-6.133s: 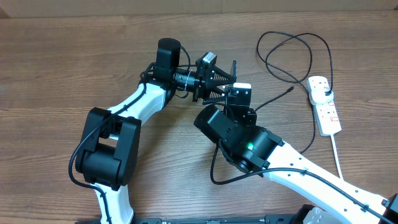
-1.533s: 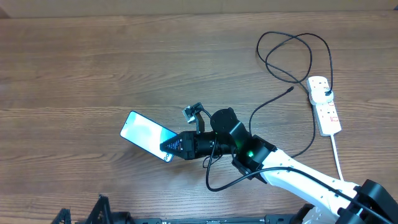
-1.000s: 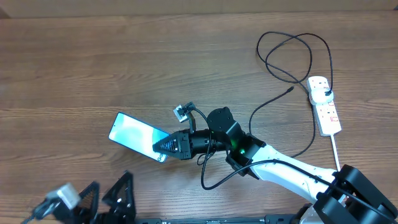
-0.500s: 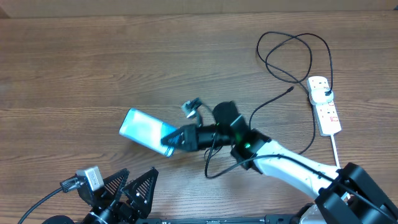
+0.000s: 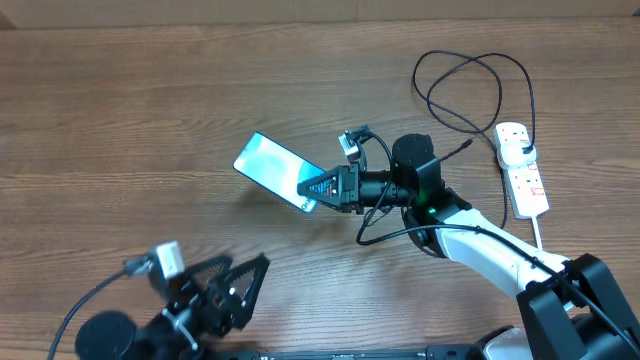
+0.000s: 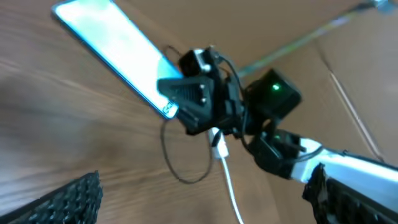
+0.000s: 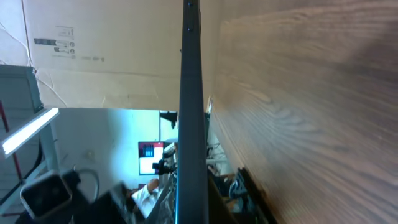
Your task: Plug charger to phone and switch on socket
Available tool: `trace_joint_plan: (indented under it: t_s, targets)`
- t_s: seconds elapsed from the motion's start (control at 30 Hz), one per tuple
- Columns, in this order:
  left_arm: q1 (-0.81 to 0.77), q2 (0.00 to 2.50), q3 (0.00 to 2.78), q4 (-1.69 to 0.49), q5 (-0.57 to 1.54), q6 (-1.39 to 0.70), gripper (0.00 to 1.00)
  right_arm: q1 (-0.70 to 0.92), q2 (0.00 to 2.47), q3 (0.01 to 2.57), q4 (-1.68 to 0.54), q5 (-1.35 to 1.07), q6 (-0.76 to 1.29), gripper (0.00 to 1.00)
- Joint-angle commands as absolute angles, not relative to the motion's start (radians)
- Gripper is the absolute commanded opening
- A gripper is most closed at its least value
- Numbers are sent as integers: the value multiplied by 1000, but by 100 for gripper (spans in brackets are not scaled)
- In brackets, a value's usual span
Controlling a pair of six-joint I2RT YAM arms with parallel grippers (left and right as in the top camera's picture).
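- Wooden table (image 5: 110, 110) fills the overhead view.
- Left gripper (image 5: 238, 272), near left: fingers spread wide, nothing between them.
- Phone (image 5: 272, 168), centre: raised off the table and tilted, with its screen lit.
- Right gripper (image 5: 318, 187): clenched on the phone's right end.
- Charger (image 5: 462, 147), far right: black cable looped on the table. Its connector tip lies free, apart from the phone, and its white plug head is seated in the socket.
- Socket (image 5: 527, 180): flat at the right edge.
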State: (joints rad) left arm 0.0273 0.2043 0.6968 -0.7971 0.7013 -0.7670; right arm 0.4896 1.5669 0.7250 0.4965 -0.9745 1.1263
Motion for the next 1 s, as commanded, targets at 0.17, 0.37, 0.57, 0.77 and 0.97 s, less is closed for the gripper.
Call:
trace_joint_plan:
  t_s: [0.17,0.37,0.57,0.77,0.97]
  targets:
    - [33,203,538,-567,915,-925,100,316,1525,613,580,-1131,1126,4]
    - [33,203,530,-574,939,-969,100,203,1511,521,606,-1132,1126,4]
    - [33,203,510,-567,936,-966,100,207,1511,494,660,-1190,1131,4]
    - [33,203,440,-490,936,-982,99,215,1511,494,804,-1193,1257,4]
    - [33,203,348,-215,936,-1093,100,289,1511,494,950,-1139,1446,4]
